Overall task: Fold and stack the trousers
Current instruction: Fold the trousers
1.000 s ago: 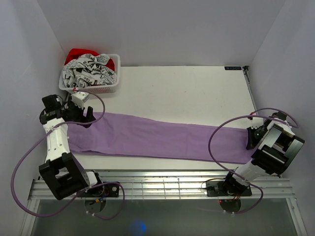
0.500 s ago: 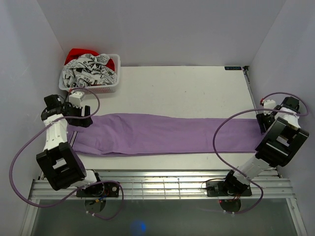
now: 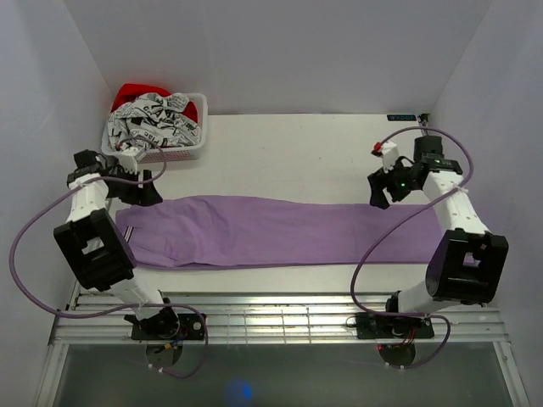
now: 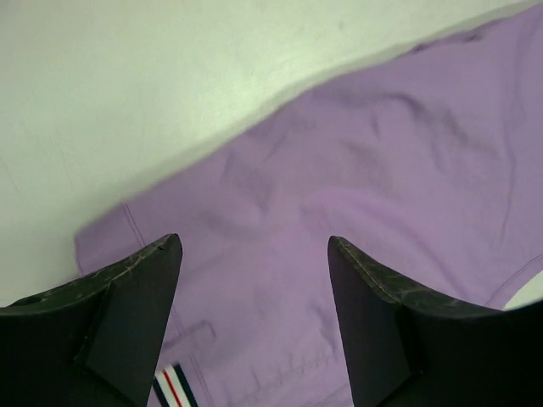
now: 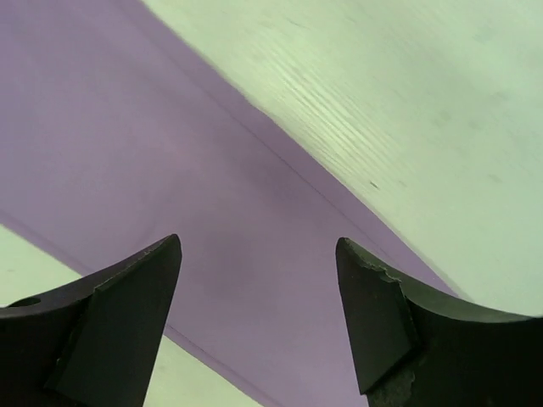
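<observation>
The lilac trousers [image 3: 280, 231] lie flat in a long band across the white table [image 3: 297, 157], folded lengthwise, waist end at the left. My left gripper [image 3: 146, 194] hovers open over that waist end; in its wrist view purple cloth [image 4: 356, 170] fills the space between the dark fingers [image 4: 127, 314], and a striped tag [image 4: 172, 386] shows at the bottom. My right gripper [image 3: 379, 193] hangs open above the far edge of the leg end, right of centre. Its wrist view shows the cloth [image 5: 127, 153] below the spread fingers [image 5: 382, 314], nothing held.
A white basket [image 3: 156, 129] stuffed with patterned and red laundry sits at the table's back left corner. Purple cables loop from both arms. A metal rail [image 3: 280, 320] runs along the near edge, and white walls close in on both sides.
The right gripper let go of the trousers after pulling them straight. The right arm swung from the far right edge up and inward over the leg end. The left gripper shifted slightly back.
</observation>
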You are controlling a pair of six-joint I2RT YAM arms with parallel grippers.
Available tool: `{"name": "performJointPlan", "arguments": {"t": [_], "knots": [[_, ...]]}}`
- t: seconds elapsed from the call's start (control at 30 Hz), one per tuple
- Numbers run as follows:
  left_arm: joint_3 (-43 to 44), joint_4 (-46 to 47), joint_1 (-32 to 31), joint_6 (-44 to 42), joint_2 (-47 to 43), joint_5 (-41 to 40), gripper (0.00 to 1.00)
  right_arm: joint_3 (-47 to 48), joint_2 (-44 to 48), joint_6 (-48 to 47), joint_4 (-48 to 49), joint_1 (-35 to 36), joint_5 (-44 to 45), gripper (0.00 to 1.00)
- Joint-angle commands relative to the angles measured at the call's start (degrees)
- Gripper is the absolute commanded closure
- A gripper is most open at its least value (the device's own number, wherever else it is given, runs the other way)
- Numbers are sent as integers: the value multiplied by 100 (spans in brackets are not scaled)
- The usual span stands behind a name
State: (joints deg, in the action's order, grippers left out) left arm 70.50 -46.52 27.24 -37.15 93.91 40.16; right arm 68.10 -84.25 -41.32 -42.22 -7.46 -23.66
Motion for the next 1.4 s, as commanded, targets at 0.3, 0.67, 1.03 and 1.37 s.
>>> {"name": "performJointPlan", "arguments": {"t": [0.3, 0.67, 1.03, 1.37], "knots": [[1572, -332, -1185, -1216, 1744, 1565, 22, 64, -1366, 1504, 477, 1959, -1097, 43], [1027, 373, -1617, -916, 2263, 1617, 46, -490, -2262, 1768, 829, 2337, -60, 55], [659, -595, -1635, -1918, 1245, 2400, 100, 186, -2078, 1654, 338, 2346, -244, 57], [-1985, 1125, -1722, -2787, -1318, 1460, 100, 1355, -1876, 1487, -190, 2346, -1228, 51]]}}
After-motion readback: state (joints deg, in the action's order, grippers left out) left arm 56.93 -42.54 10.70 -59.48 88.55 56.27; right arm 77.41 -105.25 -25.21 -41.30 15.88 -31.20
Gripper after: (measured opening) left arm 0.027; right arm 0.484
